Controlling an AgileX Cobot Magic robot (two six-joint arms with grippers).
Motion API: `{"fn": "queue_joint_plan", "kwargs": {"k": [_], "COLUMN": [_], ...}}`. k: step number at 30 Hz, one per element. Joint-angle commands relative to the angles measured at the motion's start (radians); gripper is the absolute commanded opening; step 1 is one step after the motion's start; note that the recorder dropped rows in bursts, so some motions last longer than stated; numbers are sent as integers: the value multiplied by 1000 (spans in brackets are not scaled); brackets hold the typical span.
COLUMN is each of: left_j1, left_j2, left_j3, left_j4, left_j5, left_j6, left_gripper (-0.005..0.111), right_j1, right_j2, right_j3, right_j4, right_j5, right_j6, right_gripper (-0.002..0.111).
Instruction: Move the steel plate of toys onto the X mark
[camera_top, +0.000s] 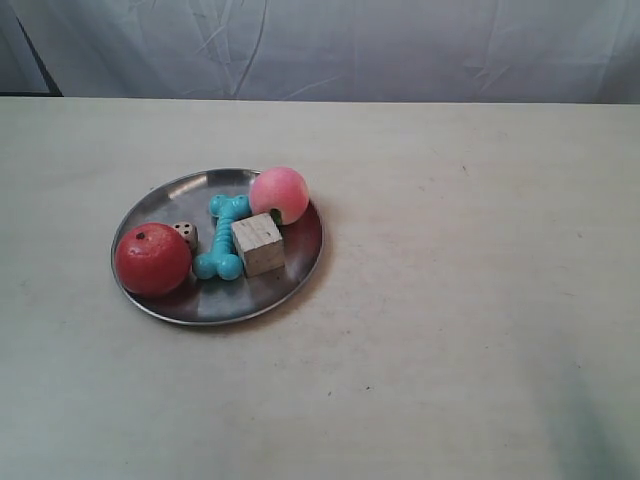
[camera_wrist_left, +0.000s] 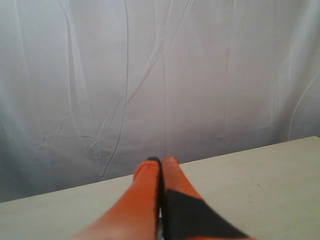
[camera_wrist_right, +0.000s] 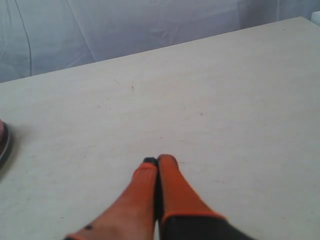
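Observation:
The steel plate rests on the cream table at the left of the exterior view. It carries the red apple, pink peach, turquoise dog-bone, wooden cube and small die. Neither gripper shows in that view. My left gripper is shut and empty, raised toward the curtain. My right gripper is shut and empty over bare table, far from the plate's rim at the picture's edge. A faint dark fleck is too small to read as the X mark.
A pale grey curtain hangs behind the table's far edge. The cream tabletop spreads to the right of the plate and in front of it. A greenish blur sits at the exterior view's lower right corner.

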Motion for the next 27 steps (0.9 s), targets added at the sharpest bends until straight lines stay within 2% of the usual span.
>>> {"fn": "queue_joint_plan", "kwargs": {"k": [1,4,7,10,14,18,19,20,21,22,23,27], "left_j1": [-6,-4,18,29,29,28,28,28,28,28,28,35], "left_j2": [-9,-41,-84,-100,-98,-129,-145,-171,-184,-211,-229,-308], "left_j3": [16,104,212,267,300,368,386,421,441,477,500,528], "left_j4": [61,208,185,131,216,278,343,531,650,850,957,1000], "left_j5": [-13,-72,-193,-318,-472,-490,-476,-471,-471,-473,-473,-448], "left_j6": [-4,-1,-1,-1,-1,-8,-56,-269,-441,-746,-920,-974], "left_gripper": [0,0,0,0,0,0,0,0,0,0,0,0], "right_j1": [-4,-4,-4,-4,-4,-4,-4,-4,-4,-4,-4,-4], "right_j2": [-7,-7,-7,-7,-7,-7,-7,-7,-7,-7,-7,-7], "right_j3": [3,3,3,3,3,3,3,3,3,3,3,3], "right_j4": [3,3,3,3,3,3,3,3,3,3,3,3], "right_j5": [-10,-10,-10,-10,-14,-14,-14,-14,-14,-14,-14,-14], "right_j6": [-4,-4,-4,-4,-4,-4,-4,-4,-4,-4,-4,-4], "right_gripper": [0,0,0,0,0,0,0,0,0,0,0,0]}}
